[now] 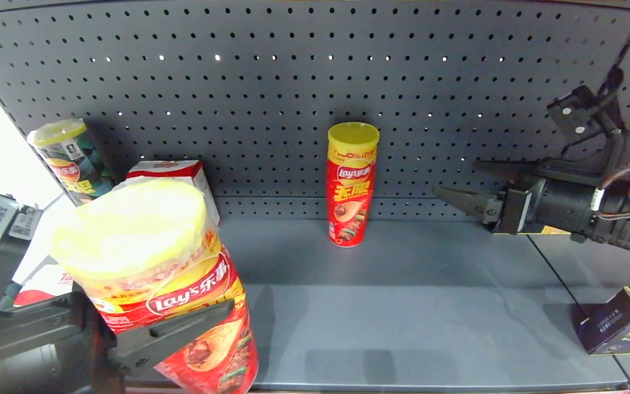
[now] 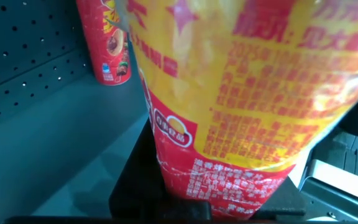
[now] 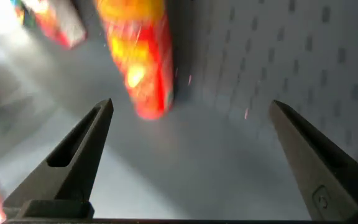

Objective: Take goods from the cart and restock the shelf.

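Chip can (image 1: 156,284) sits clamped in the left gripper (image 1: 184,328) over the shelf (image 1: 402,328) front left in the head view; a second can (image 1: 351,186) stands at the back. The left wrist view shows the grip is firm. In the right wrist view the right gripper (image 3: 191,104) gapes wide, empty. Placing is likely in hand: next, set it upright and release.

L tool (image 1: 178,312) clamped on chip can (image 1: 145,246) — R tool (image 1: 457,178) spread wide, raised, pointing left.

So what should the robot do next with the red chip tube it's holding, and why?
Probably move the left gripper forward and set its red, yellow-lidded chip tube down on the grey metal shelf, beside the matching tube standing at the back. Bare shelf lies ahead.
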### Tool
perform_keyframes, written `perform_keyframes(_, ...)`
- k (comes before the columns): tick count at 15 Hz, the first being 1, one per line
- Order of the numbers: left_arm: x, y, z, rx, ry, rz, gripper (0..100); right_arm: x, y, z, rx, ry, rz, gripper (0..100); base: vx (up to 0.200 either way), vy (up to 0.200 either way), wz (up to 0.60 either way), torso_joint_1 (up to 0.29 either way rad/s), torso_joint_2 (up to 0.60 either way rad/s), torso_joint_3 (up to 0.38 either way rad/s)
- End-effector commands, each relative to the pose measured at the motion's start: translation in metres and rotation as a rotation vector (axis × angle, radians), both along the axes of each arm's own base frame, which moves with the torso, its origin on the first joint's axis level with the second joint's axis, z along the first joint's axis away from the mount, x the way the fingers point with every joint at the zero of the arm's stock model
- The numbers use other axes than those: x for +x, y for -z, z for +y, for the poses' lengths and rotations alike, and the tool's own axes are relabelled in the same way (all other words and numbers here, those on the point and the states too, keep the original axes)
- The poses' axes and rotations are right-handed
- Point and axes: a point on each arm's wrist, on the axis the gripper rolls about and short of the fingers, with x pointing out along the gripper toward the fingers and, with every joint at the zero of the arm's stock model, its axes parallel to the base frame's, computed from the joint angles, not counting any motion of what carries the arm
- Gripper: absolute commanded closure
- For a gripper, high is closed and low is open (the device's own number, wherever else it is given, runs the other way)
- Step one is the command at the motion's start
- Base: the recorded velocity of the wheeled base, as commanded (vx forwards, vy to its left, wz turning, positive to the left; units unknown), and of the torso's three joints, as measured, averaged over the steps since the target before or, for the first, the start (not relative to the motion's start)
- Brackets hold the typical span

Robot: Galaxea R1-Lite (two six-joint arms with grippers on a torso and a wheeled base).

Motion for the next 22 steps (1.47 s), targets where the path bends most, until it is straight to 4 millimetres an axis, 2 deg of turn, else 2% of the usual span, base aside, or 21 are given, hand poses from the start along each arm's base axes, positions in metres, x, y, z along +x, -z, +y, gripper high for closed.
perform_keyframes(1,0.002,0.001,-0.001,0.004,-0.001,0.008,100,0.026,0.018,0.015,-0.019,-0.048,0.047,0,0.000,0.000,0.00,0.000,0.00,0.000)
perform_keyframes(4,0.005,0.002,0.000,0.007,-0.014,0.014,100,0.040,0.018,0.023,-0.017,-0.202,0.052,0,0.000,0.000,0.00,0.000,0.00,0.000)
perform_keyframes(7,0.007,0.004,-0.001,0.013,-0.011,0.025,100,0.068,0.007,0.030,0.004,-0.411,-0.004,0,0.000,0.000,0.00,0.000,0.00,0.000)
perform_keyframes(9,0.007,0.004,-0.001,0.013,-0.014,0.025,100,0.082,0.009,0.034,0.010,-0.484,-0.015,0,0.000,0.000,0.00,0.000,0.00,0.000)
perform_keyframes(14,0.008,0.004,-0.001,0.000,-0.013,0.039,100,0.100,0.022,0.042,-0.023,-0.573,-0.050,0,0.000,0.000,0.00,0.000,0.00,0.000)
perform_keyframes(22,0.010,0.006,-0.002,0.005,-0.013,0.047,100,0.127,0.034,0.047,-0.037,-0.562,-0.059,0,0.000,0.000,0.00,0.000,0.00,0.000)
